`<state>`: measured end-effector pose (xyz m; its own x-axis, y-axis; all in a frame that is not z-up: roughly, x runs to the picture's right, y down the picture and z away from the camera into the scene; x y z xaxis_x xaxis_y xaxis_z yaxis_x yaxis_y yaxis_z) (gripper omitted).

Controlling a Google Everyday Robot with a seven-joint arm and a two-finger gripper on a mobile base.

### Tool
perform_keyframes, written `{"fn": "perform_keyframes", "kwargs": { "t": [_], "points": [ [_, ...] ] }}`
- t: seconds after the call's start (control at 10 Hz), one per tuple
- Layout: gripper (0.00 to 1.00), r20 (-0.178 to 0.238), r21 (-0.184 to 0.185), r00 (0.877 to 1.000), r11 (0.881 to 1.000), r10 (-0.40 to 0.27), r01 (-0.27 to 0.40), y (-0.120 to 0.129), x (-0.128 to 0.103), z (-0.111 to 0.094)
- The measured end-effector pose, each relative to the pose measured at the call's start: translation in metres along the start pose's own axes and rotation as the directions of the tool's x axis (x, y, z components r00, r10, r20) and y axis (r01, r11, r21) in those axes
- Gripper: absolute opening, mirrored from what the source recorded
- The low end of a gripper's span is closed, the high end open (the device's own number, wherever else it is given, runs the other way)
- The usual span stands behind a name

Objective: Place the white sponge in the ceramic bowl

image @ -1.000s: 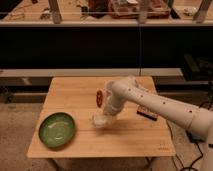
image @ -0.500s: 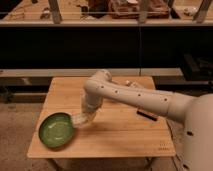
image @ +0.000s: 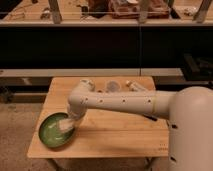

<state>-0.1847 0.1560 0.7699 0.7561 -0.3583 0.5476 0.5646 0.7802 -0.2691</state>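
The white sponge [image: 65,124] is appearing as a pale block over the right inner part of the ceramic bowl [image: 50,135], the green dish sitting at the front left corner of the wooden table [image: 115,137]. The gripper [image: 67,123] is reaching down into that same spot; whether it is gripping the sponge or has let go cannot be told, since the two are merging into one pale patch.

A second ago the gripper was working near the table's centre, well apart from the bowl; half a second ago it was arriving at the bowl's right rim; now it is hanging over the bowl's interior. The arm [image: 115,102] is stretching leftward across the table in a long white span, its elbow bending above the bowl.

The transport phase therefore appears almost complete, and the release is judged to be the step remaining. It cannot be told whether the sponge is already touching the bowl's floor.

Behind the arm, a small cup [image: 112,86] and a few small items are standing near the table's far edge, well apart from the bowl.
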Motion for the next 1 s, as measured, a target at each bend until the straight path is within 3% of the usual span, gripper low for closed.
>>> {"fn": "perform_keyframes", "kwargs": {
  "t": [0.2, 0.4, 0.7, 0.8, 1.0],
  "points": [
    [0.30, -0.025, 0.028, 0.999, 0.999, -0.022, 0.022, -0.003, -0.029, 0.005],
    [0.46, -0.005, 0.052, 1.000, 0.998, -0.027, 0.027, -0.008, -0.027, 0.014],
    [0.70, 0.002, 0.037, 0.999, 0.999, -0.032, 0.032, -0.012, -0.030, 0.017],
    [0.75, 0.001, 0.041, 1.000, 0.999, -0.027, 0.027, -0.013, -0.031, 0.015],
    [0.76, 0.012, 0.046, 0.999, 0.999, -0.030, 0.030, -0.015, -0.033, 0.023]
  ]
}}
